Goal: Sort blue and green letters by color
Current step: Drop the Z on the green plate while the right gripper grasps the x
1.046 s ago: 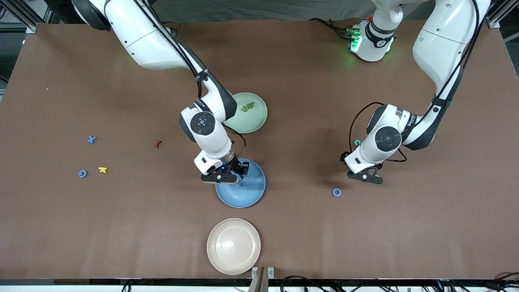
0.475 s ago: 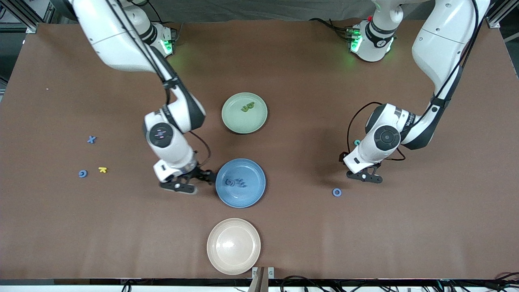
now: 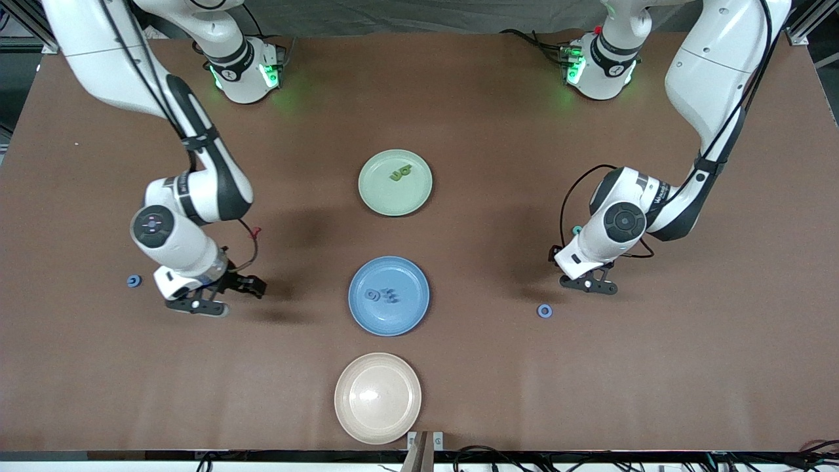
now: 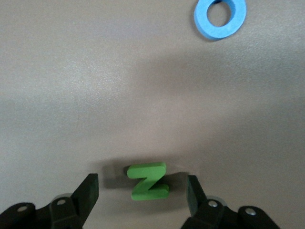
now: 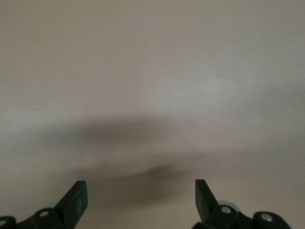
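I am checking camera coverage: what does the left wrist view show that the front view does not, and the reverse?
Only the left wrist view shows the green Z lying between the left tool's open fingers. Only the front view shows the green plate, blue plate, cream plate and the right tool. Both show the blue ring letter on the brown table.

— What's the table surface like?
— Matt brown, like paper or felt sheeting, faintly grainy, with a soft sheen where light falls on it.
— And the plates?
— Glazed-looking and glossy: the cream plate catches a bright highlight, while the blue plate and green plate have a softer sheen.
— The letters?
— The green Z and blue ring letter look like matt foam, smooth-faced with soft edges.
— The arms?
— Glossy white plastic shells; the left gripper fingers are matt black.
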Motion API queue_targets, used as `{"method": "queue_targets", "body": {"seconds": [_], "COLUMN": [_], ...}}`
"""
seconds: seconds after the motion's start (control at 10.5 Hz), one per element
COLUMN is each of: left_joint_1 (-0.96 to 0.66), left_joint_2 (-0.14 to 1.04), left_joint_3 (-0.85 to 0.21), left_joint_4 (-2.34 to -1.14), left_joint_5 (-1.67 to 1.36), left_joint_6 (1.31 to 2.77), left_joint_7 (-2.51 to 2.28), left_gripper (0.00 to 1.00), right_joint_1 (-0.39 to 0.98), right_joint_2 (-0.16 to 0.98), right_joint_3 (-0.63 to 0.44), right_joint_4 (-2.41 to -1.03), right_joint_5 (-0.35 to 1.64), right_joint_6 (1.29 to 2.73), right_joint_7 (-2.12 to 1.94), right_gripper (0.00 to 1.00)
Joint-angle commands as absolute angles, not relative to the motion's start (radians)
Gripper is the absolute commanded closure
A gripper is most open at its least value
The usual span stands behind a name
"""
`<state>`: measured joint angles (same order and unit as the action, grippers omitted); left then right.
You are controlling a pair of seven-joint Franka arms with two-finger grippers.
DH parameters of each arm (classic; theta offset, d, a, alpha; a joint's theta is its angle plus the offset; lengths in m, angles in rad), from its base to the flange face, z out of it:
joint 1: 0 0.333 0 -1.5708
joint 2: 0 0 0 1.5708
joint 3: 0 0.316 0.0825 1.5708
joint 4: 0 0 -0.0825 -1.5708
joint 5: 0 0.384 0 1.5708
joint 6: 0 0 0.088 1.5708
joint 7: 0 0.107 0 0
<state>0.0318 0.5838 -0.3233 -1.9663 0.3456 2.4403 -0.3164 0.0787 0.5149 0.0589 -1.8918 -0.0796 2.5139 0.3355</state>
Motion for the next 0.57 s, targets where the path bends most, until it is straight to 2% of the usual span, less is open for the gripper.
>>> {"method": "queue_targets", "body": {"seconds": [0.0, 0.1, 0.19, 0.29, 0.38, 0.48], "left_joint_1": [0.044, 0.044, 0.046, 0.046, 0.045, 0.04], "left_joint_2": [0.586, 0.586, 0.594, 0.594, 0.585, 0.572], "left_joint_3": [-0.334, -0.334, -0.334, -0.334, -0.334, -0.342], "left_joint_4": [-1.979, -1.98, -1.979, -1.979, -1.977, -1.976], "left_joint_5": [0.325, 0.325, 0.325, 0.325, 0.324, 0.324], "left_joint_6": [2.467, 2.467, 2.467, 2.467, 2.467, 2.465], "left_joint_7": [-0.327, -0.327, -0.327, -0.327, -0.334, -0.371], "left_gripper": [0.47, 0.63, 0.73, 0.9, 1.0, 1.0], "right_joint_1": [-0.069, -0.121, -0.17, -0.211, -0.244, -0.279], "right_joint_2": [0.425, 0.411, 0.39, 0.35, 0.335, 0.324], "right_joint_3": [0.057, 0.051, 0.051, 0.031, 0.014, 0.009], "right_joint_4": [-2.011, -2.04, -2.074, -2.11, -2.138, -2.164], "right_joint_5": [-0.092, -0.092, -0.092, -0.092, -0.092, -0.092], "right_joint_6": [2.52, 2.526, 2.528, 2.526, 2.526, 2.531], "right_joint_7": [0.139, 0.05, -0.03, -0.107, -0.18, -0.233], "right_gripper": [0.0, 0.0, 0.0, 0.0, 0.0, 0.0]}}
